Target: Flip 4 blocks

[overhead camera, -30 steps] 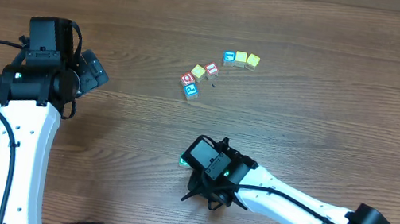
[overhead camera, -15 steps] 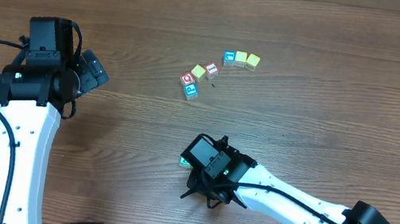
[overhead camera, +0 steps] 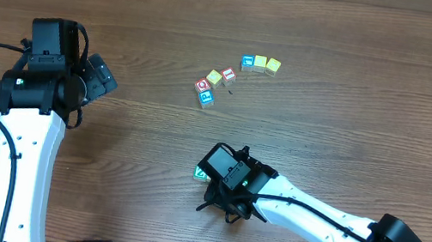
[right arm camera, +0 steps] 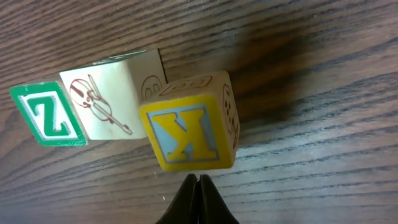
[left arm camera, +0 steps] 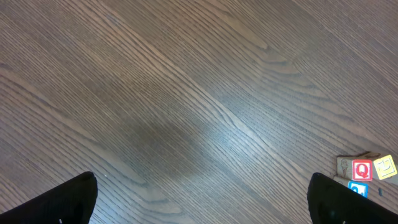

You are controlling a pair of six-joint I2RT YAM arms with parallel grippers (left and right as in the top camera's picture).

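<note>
In the right wrist view a yellow block [right arm camera: 189, 127] with a yellow K stands on the table, tilted. Left of it lies the block with a green Z face [right arm camera: 46, 115], and a cream face with a violin drawing [right arm camera: 106, 102] adjoins it; I cannot tell whether that is a separate cube. My right gripper [right arm camera: 199, 182] is shut and empty, its tips just below the K block. In the overhead view only the green block [overhead camera: 201, 172] peeks out beside the right gripper [overhead camera: 215, 180]. My left gripper [overhead camera: 101, 77] hangs open at the far left, its fingers [left arm camera: 62, 202] spread wide over bare wood.
Several more cubes lie in a loose arc at the table's upper middle: a blue one [overhead camera: 248, 61], yellow ones [overhead camera: 267, 63], red-faced ones [overhead camera: 201, 86] and a blue one [overhead camera: 206, 98]. The left wrist view catches a red Q cube [left arm camera: 362, 170] at its lower right edge.
My right gripper has shifted slightly, uncovering a little more of the green block in the overhead view. The left arm has not moved.
</note>
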